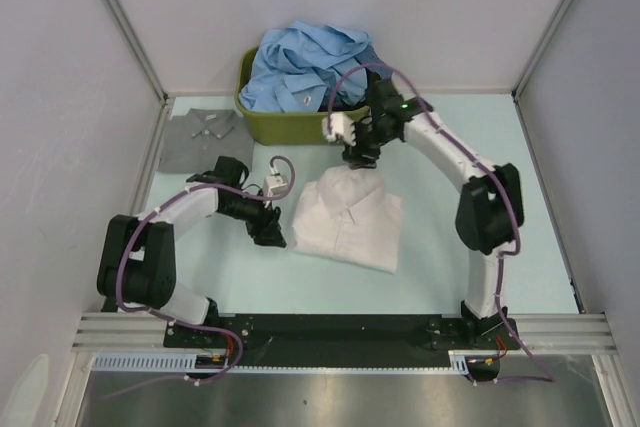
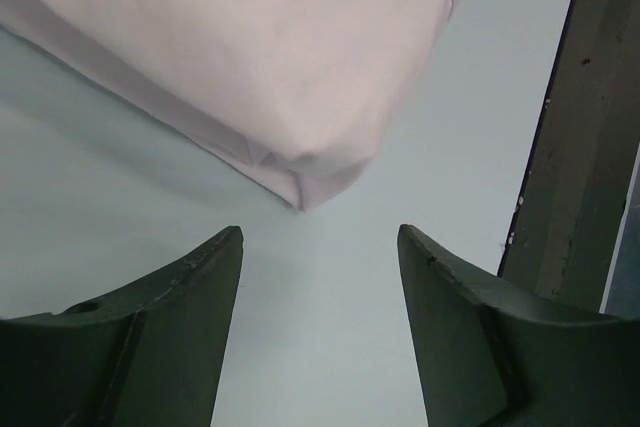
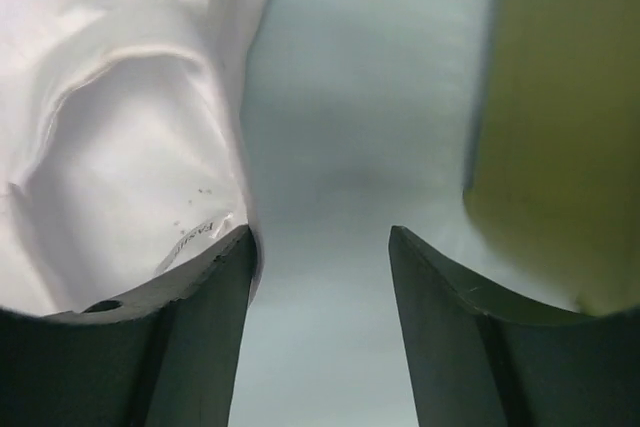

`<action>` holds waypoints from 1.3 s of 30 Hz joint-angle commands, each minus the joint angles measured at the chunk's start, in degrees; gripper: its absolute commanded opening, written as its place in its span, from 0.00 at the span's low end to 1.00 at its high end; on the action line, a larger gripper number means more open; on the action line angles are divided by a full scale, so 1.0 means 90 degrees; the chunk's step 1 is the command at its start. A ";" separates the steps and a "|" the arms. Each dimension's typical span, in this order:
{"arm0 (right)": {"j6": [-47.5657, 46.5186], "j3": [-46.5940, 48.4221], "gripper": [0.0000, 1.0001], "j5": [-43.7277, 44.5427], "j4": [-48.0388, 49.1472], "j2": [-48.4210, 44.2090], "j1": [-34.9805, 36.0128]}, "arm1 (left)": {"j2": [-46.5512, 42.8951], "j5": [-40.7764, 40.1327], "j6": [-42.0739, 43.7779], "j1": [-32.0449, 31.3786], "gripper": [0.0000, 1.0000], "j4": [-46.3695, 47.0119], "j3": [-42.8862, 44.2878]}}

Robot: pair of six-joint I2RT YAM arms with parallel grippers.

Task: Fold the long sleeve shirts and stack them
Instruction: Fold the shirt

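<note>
A folded white shirt (image 1: 348, 219) lies in the middle of the table, collar toward the back. My left gripper (image 1: 272, 235) stands open just left of its near left corner; a folded corner of the white shirt (image 2: 300, 77) shows ahead of the empty jaws. My right gripper (image 1: 362, 160) hovers open at the collar end; the white shirt's collar (image 3: 120, 147) lies beside its left finger (image 3: 205, 327), with bare table between the jaws. A folded grey shirt (image 1: 201, 137) lies at the back left. Light blue shirts (image 1: 305, 65) are heaped in the tub.
An olive-green tub (image 1: 290, 125) stands at the back middle, close behind my right gripper; the tub's wall (image 3: 560, 127) fills the right of the right wrist view. White walls enclose the table on three sides. A dark upright edge (image 2: 580, 147) shows at the right of the left wrist view.
</note>
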 commanded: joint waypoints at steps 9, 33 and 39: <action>0.5019 -0.3138 0.57 -0.2058 0.0955 -0.2242 -0.0997 | 0.0292 0.0054 0.0638 -0.0589 0.70 0.0081 0.0012; 0.8134 -0.5376 0.63 -0.2399 0.0665 -0.2945 -0.3417 | 0.1172 0.0493 -0.0047 -0.0921 0.57 0.0053 0.1048; 0.8223 -0.6001 0.62 -0.2691 0.0900 -0.2536 -0.3397 | 0.1240 0.0649 -0.0016 -0.0921 0.53 0.0052 0.0989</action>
